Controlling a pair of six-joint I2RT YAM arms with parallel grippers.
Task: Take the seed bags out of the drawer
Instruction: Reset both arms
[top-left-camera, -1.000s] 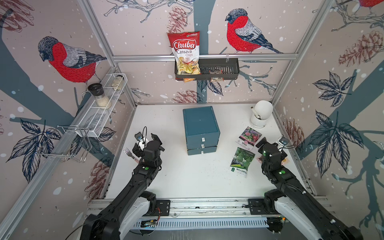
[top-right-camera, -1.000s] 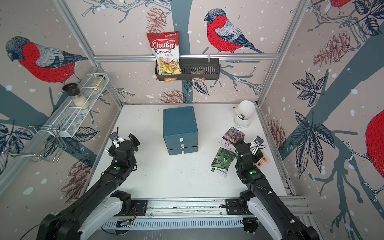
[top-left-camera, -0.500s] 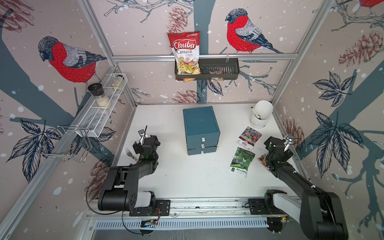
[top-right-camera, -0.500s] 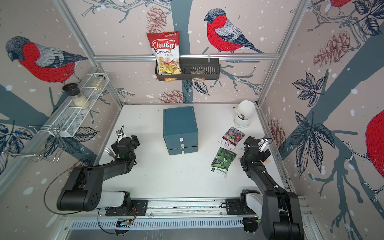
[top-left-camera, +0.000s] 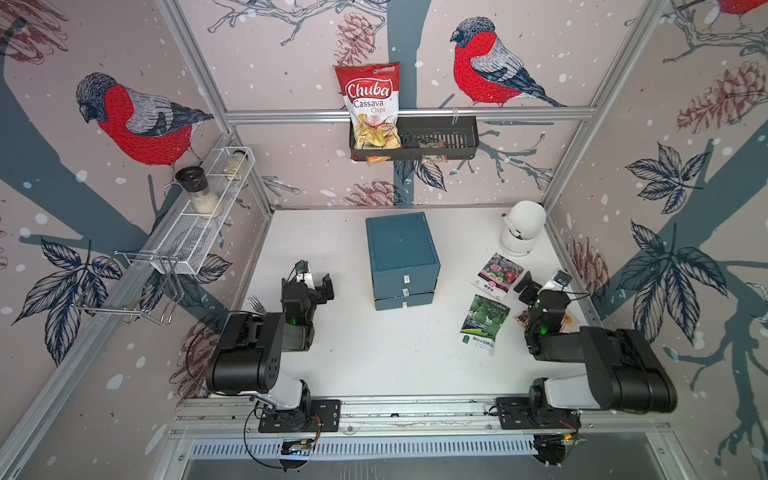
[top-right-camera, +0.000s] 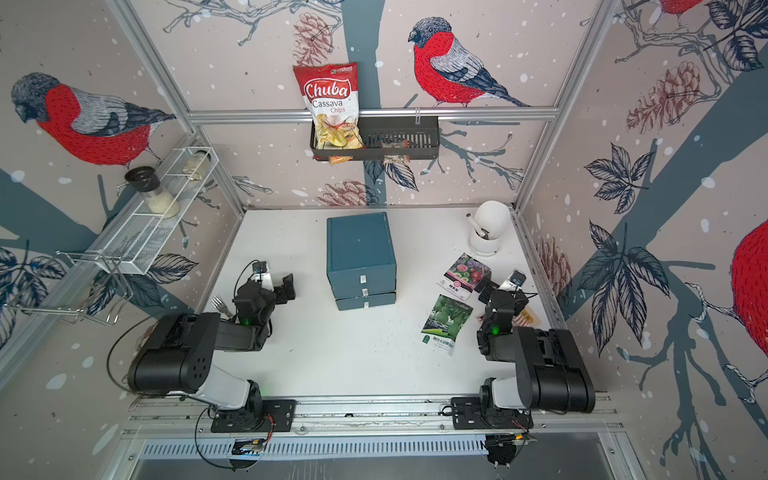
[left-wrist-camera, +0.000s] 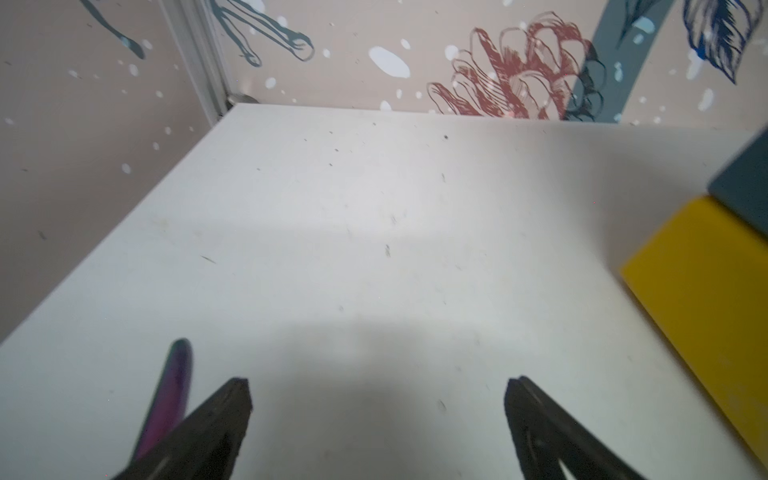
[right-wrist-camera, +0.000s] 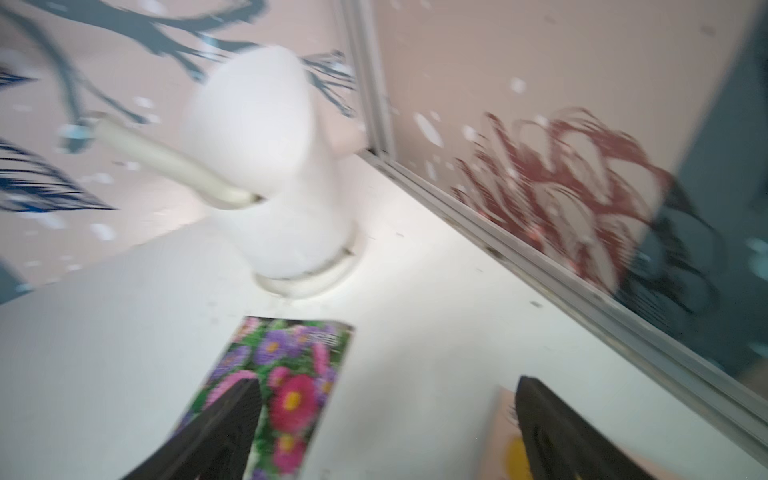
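The teal drawer unit (top-left-camera: 401, 257) (top-right-camera: 360, 253) stands mid-table, its lowest front a little proud of the others. On the table to its right lie the flower seed bag (top-left-camera: 497, 276) (top-right-camera: 464, 276) (right-wrist-camera: 286, 374) and the green one (top-left-camera: 484, 324) (top-right-camera: 448, 322). An orange-yellow bag (top-left-camera: 567, 322) (top-right-camera: 525, 319) (right-wrist-camera: 505, 440) lies partly under my right arm. My right gripper (top-left-camera: 536, 291) (right-wrist-camera: 386, 399) is open and empty, low over the table between the flower and orange-yellow bags. Left of the unit, my left gripper (top-left-camera: 316, 286) (left-wrist-camera: 378, 395) is open over bare table.
A fork (top-left-camera: 257, 305) (left-wrist-camera: 174, 382) lies by the left wall beside my left gripper. A white lidded pot (top-left-camera: 521, 228) (right-wrist-camera: 270, 174) stands back right. On the walls hang a black basket (top-left-camera: 436, 141) holding the Chuba bag (top-left-camera: 372, 106), and a wire shelf (top-left-camera: 199, 224) with jars.
Both arms have folded down and back towards the front rail. The grippers have moved and are lower than they were, and the bags have not moved.
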